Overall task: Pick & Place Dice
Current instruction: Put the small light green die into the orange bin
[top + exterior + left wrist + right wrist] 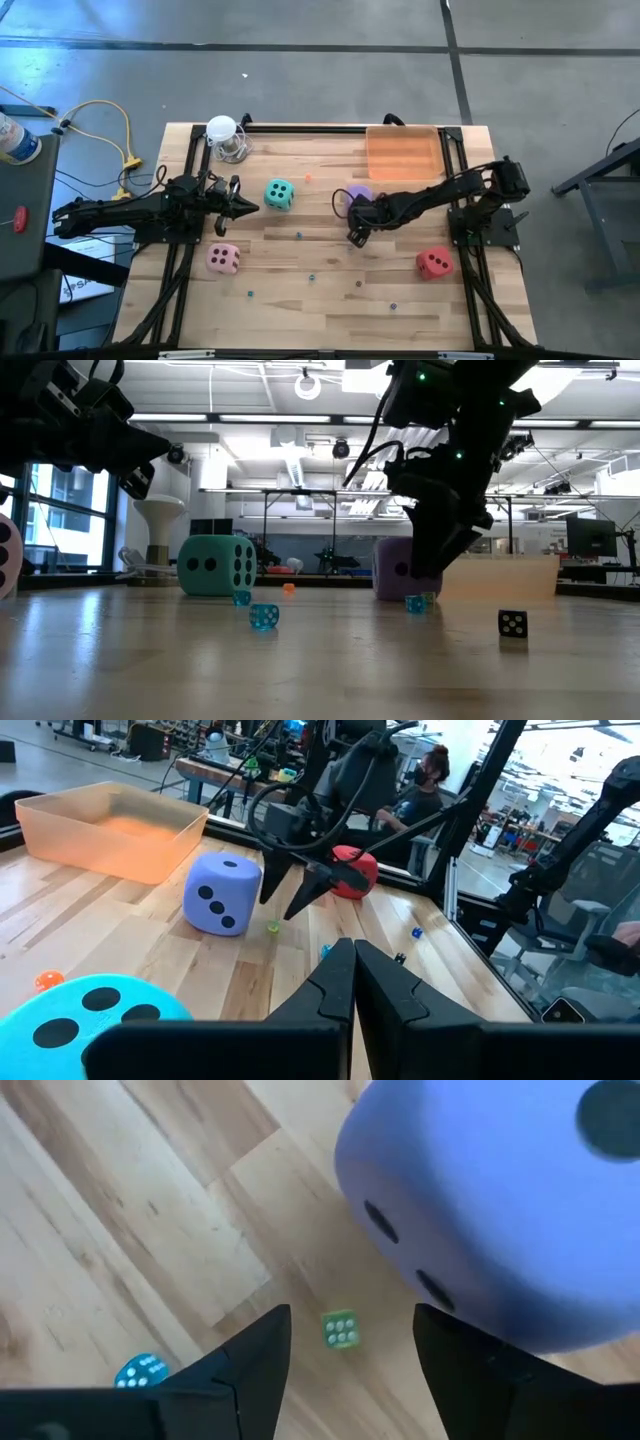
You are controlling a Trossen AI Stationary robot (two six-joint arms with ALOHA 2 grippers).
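The purple die (358,193) rests on the table's middle, just left of the orange bin. My right gripper (355,236) hangs open on the die's near side. In the right wrist view its fingers (262,1350) straddle a tiny green bead-die (340,1330), with the purple die (500,1210) just beyond them. My left gripper (246,207) is shut and hovers just left of the teal die (279,195). The pink die (223,259) sits near the left arm. The red die (434,263) lies at the right, near side.
An orange tray (403,152) stands at the far right corner. A white round-topped device with a metal base (224,137) is at the far left. Tiny coloured dice are scattered over the boards (264,616), among them a black one (512,623). A person (432,770) sits beyond the table.
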